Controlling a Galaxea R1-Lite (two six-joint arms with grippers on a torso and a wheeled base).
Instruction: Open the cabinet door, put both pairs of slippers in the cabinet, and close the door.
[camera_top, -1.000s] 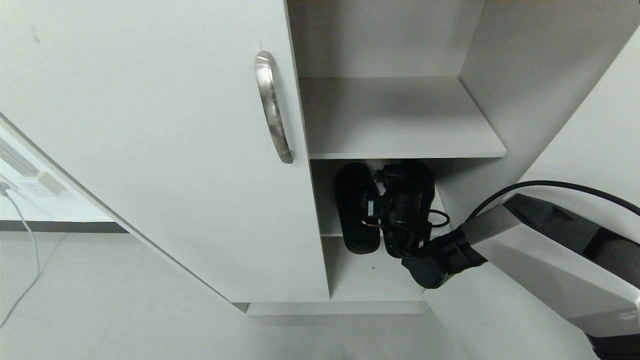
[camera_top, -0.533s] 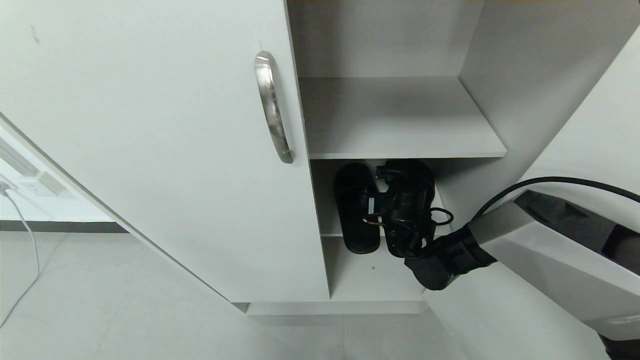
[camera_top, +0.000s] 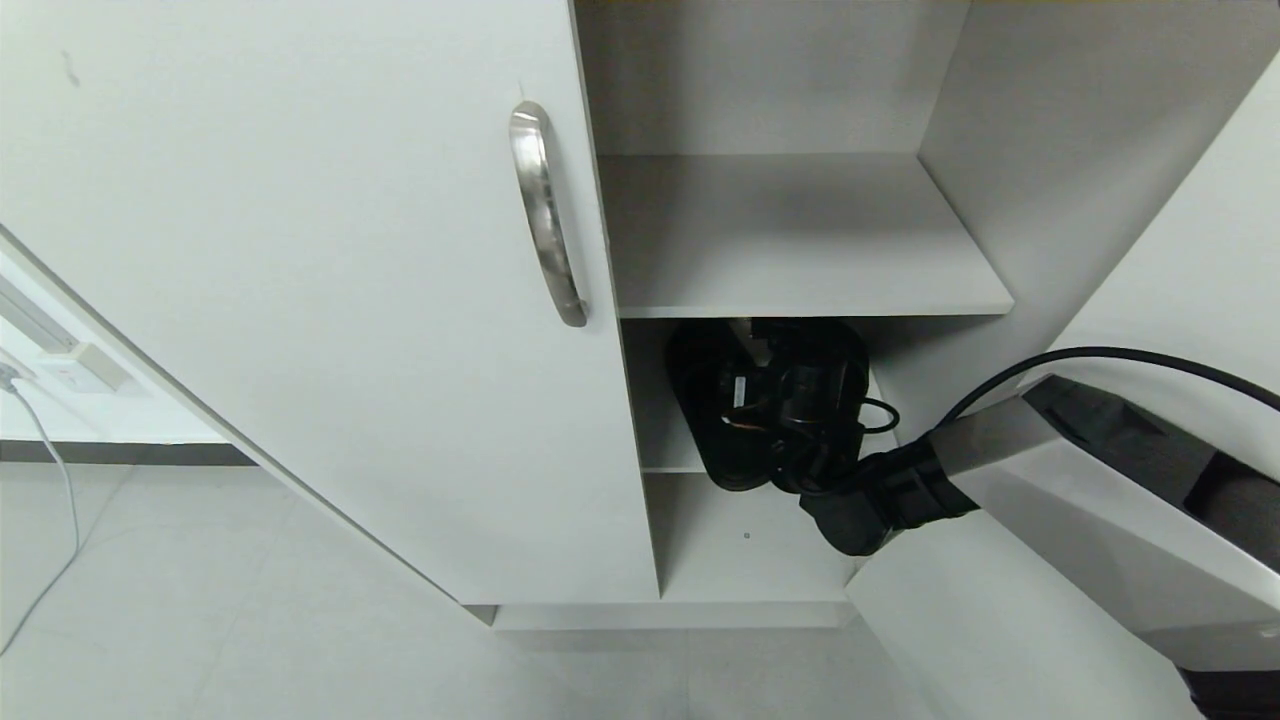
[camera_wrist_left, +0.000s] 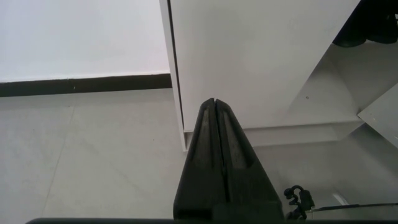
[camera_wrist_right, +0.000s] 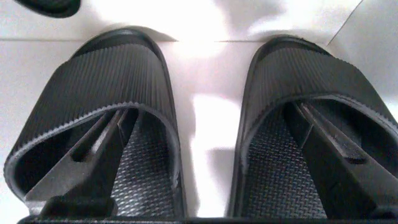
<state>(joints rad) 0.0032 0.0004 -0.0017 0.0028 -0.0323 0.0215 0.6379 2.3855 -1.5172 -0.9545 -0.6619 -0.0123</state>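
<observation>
A pair of black ribbed slippers lies on the low shelf inside the open cabinet; the left slipper (camera_wrist_right: 106, 81) and the right slipper (camera_wrist_right: 305, 81) sit side by side with white shelf between them. My right gripper (camera_wrist_right: 206, 115) is open, one finger (camera_wrist_right: 93, 155) under each strap. From the head view the gripper (camera_top: 800, 400) reaches in under the upper shelf, beside a slipper (camera_top: 712, 420). My left gripper (camera_wrist_left: 214, 106) is shut on nothing, held well back from the cabinet.
The left door (camera_top: 300, 250) with its metal handle (camera_top: 545, 215) stands shut; the right door (camera_top: 1200, 280) is swung open beside my right arm. The upper shelf (camera_top: 800, 240) is bare. Another dark slipper edge (camera_wrist_right: 50, 5) lies deeper inside. Bottom board (camera_top: 740, 545) below.
My right arm has pushed deeper into the cabinet, and the slippers have slid farther in under the upper shelf. The left arm has kept still.
</observation>
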